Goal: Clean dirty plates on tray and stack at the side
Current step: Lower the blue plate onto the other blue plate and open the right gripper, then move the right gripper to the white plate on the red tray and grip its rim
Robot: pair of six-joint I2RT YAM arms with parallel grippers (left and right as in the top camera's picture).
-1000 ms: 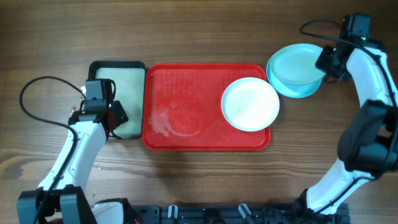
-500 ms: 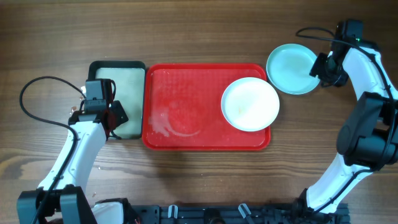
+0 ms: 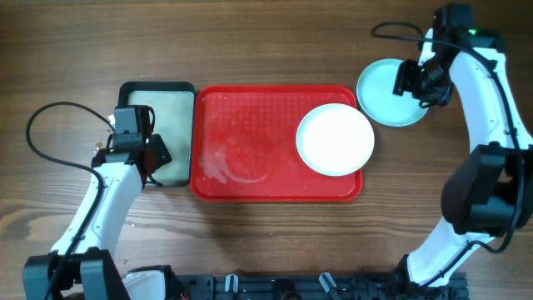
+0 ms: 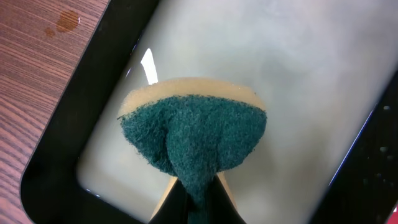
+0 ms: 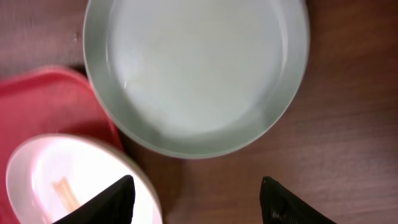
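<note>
Overhead: right pincer point(image 3: 410, 82) hangs over the edge of the turquoise plate point(image 3: 383, 93) on the counter point(image 3: 250, 42). White plate point(image 3: 335, 139) sits on the red tray point(image 3: 250, 125), at the end nearest that pincer. Left pincer point(image 3: 155, 157) is over the black tray point(image 3: 156, 88).
Left wrist: left pincer clamped on a green sponge point(image 4: 193, 140), black tray under it.
Right wrist: right pincer open, empty. Turquoise plate just ahead of its fingers point(image 5: 118, 199), white plate beside one.

A brown wooden table point(image 3: 250, 50) with lengthwise grain carries everything. The red tray point(image 3: 250, 117) lies flat near its middle. Against that tray's left short side sits a smaller black-rimmed tray point(image 3: 158, 87), the two rims seeming to touch. Just off the red tray's far right corner a pale turquoise plate point(image 3: 383, 87) rests on the wood. A small brown stain point(image 4: 67, 20) marks the wood beside the black-rimmed tray.
</note>
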